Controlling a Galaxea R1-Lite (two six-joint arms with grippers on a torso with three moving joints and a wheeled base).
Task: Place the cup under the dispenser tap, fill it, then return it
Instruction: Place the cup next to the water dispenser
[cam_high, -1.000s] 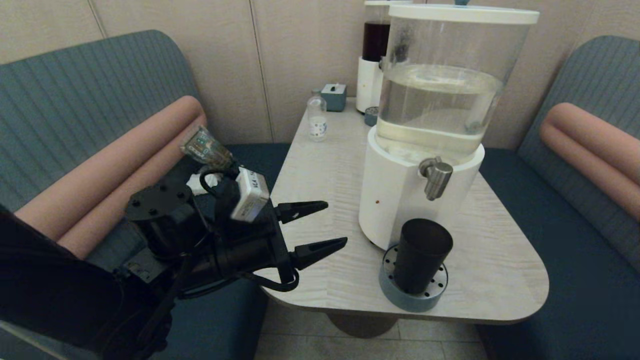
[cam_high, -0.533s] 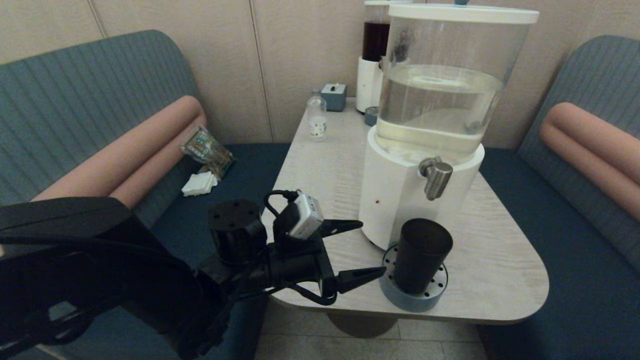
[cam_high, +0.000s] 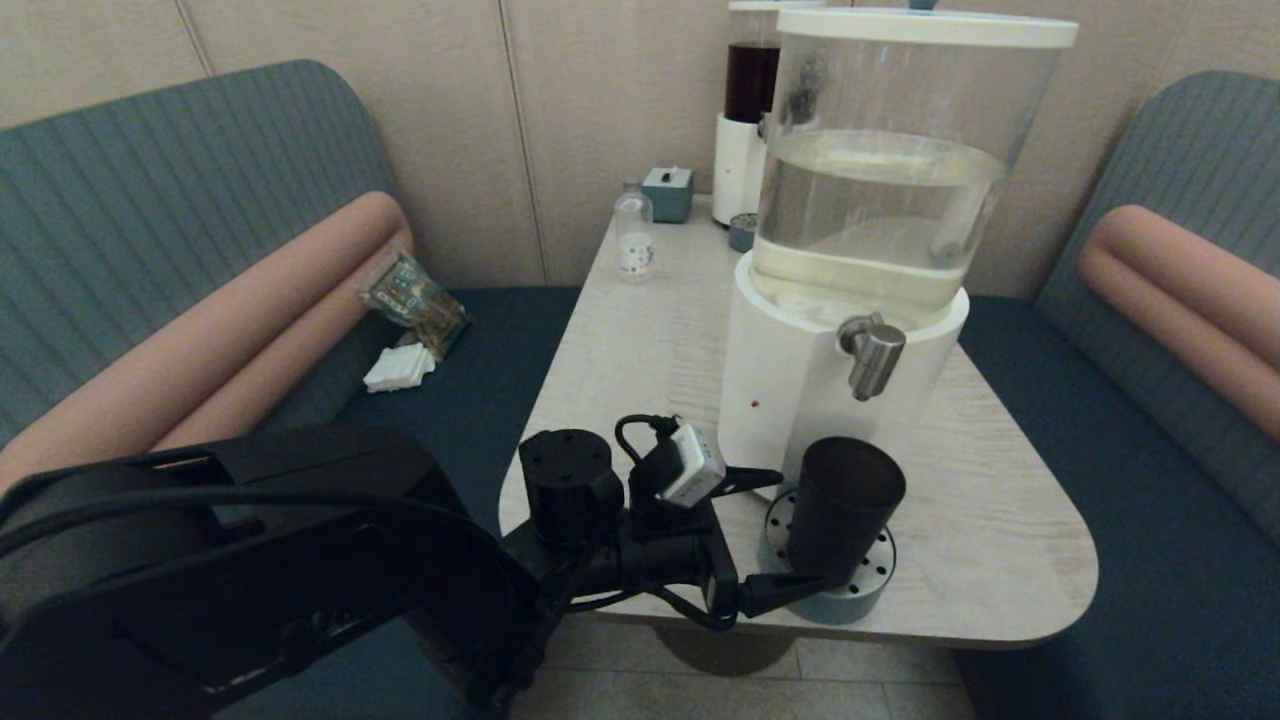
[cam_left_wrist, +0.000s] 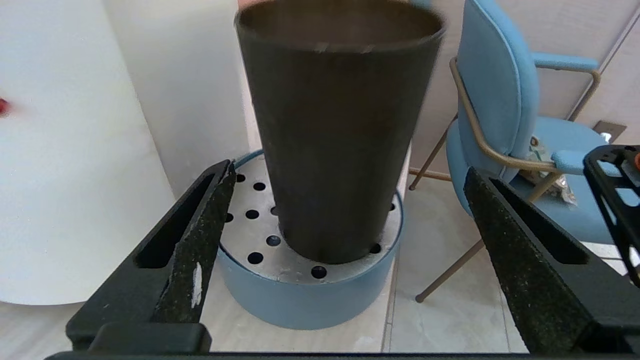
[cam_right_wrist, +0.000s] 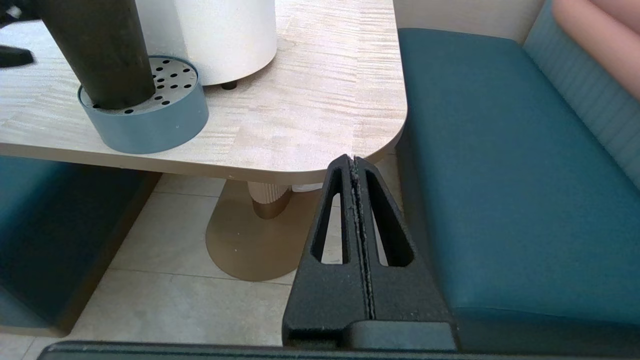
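The dark cup (cam_high: 848, 505) stands upright on a round blue drip tray (cam_high: 830, 605) with a perforated metal top. It sits right below the steel dispenser tap (cam_high: 872, 352) of the big clear water tank's white base (cam_high: 790, 390). My left gripper (cam_high: 800, 528) is open at the cup's left, low over the table's front edge. In the left wrist view its fingers (cam_left_wrist: 200, 235) straddle the cup (cam_left_wrist: 335, 140) with gaps on both sides, touching nothing. My right gripper (cam_right_wrist: 354, 160) is shut and empty, low beside the table's right corner, outside the head view.
A narrower dark-liquid dispenser (cam_high: 750, 100), a small clear bottle (cam_high: 633, 240) and a little blue-grey box (cam_high: 668, 193) stand at the table's far end. Teal benches flank the table (cam_high: 640, 350). A packet (cam_high: 415, 298) lies on the left bench. A blue chair (cam_left_wrist: 500, 100) stands beyond the cup.
My left arm has swung right and lower across the table's front edge. Its open fingers went from well left of the cup to either side of it. The cup has not moved.
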